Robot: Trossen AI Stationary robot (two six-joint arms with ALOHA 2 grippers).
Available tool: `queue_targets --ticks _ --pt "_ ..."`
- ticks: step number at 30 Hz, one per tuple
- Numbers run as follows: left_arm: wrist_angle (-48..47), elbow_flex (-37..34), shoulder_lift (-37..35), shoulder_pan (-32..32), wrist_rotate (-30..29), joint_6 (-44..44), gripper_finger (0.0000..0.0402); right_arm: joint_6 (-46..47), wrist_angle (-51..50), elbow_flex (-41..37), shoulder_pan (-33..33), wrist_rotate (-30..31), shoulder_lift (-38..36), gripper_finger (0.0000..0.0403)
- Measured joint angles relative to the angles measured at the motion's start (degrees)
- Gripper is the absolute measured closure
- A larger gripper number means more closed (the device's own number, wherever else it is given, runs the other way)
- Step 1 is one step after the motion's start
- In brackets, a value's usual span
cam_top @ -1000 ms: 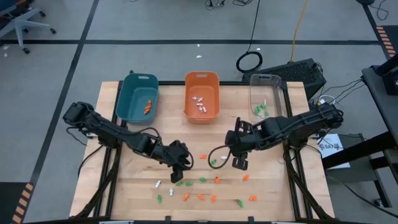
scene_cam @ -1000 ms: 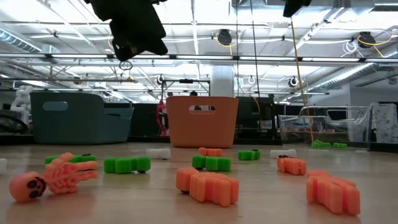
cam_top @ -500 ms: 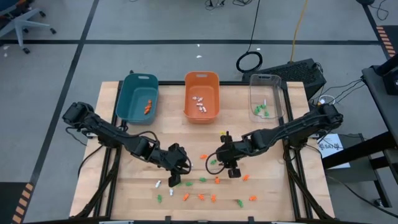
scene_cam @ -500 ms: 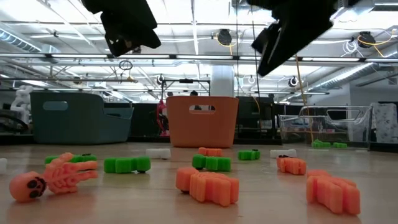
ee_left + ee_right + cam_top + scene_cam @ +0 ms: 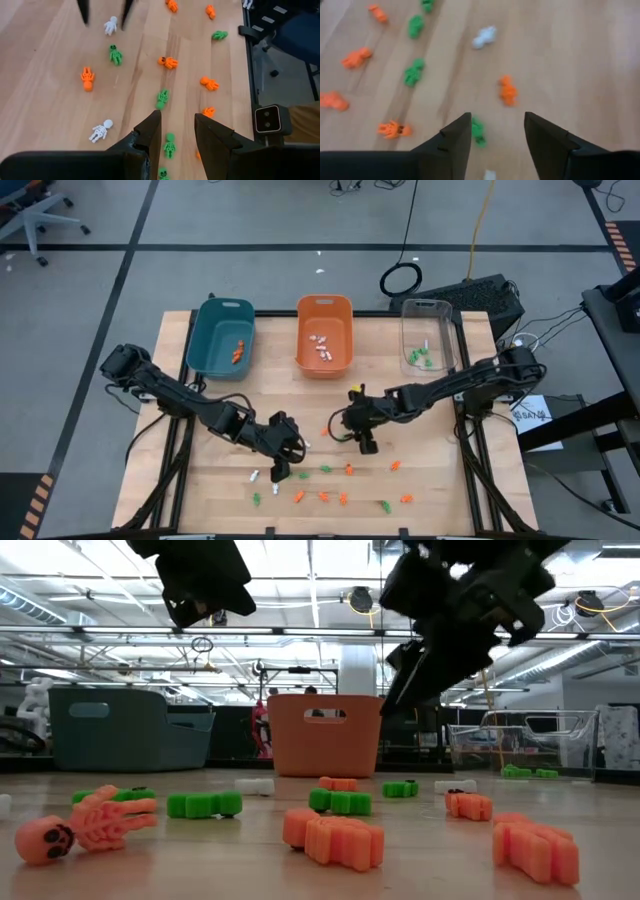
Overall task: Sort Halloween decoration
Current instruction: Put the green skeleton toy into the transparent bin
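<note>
1. At the left side of the wooden surface point(image 5: 200, 480), the left claw point(image 5: 277, 471) hovers low above the scattered trinkets, fingers spread and empty. A green skeleton point(image 5: 170, 145) lies on the wood directly ahead of the gap between its fingers, in the left wrist view.
2. Along the far edge stand three bins: the teal bin point(image 5: 213, 357) holds orange pieces, the orange bin point(image 5: 338, 304) holds white pieces, and the clear bin point(image 5: 446, 330) holds green pieces with one white.
3. Near the centre, the right claw point(image 5: 366, 443) hangs above the loose pieces, fingers released and holding nothing. A green trinket point(image 5: 478, 131) lies between its fingers' line of sight, an orange trinket point(image 5: 507, 90) just beyond.
4. Step in hand, as judged: the right arm is at the approach stage of a pick while the left waits; most pieces remain unsorted on the near half of the surface.
5. Next move calls for: lowering the right claw squarely over one piece, clear of neighbours, then closing gently.
</note>
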Motion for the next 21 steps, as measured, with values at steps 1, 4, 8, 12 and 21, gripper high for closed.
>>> queue_targets --ticks 1,4,8,12,21 --pt "0.0 0.0 0.0 0.0 0.0 0.0 0.0285 -1.6 1.1 0.0 0.0 -1.5 1.2 0.0221" --pt "-0.3 0.0 0.0 0.0 -0.1 0.0 0.0285 -5.1 0.6 0.7 0.1 -3.1 4.1 0.021" --pt "-0.3 0.0 0.0 0.0 -0.2 -0.5 0.0285 -6.0 0.6 1.4 0.0 -3.0 6.8 0.0212" --pt "-0.5 0.0 0.0 0.0 -0.5 -1.4 0.0285 -5.9 0.9 1.4 0.1 -3.1 9.0 0.0217" --pt "-0.9 0.0 0.0 0.0 -0.5 -1.4 0.0285 -6.2 1.4 1.6 0.1 -3.1 12.6 0.022"
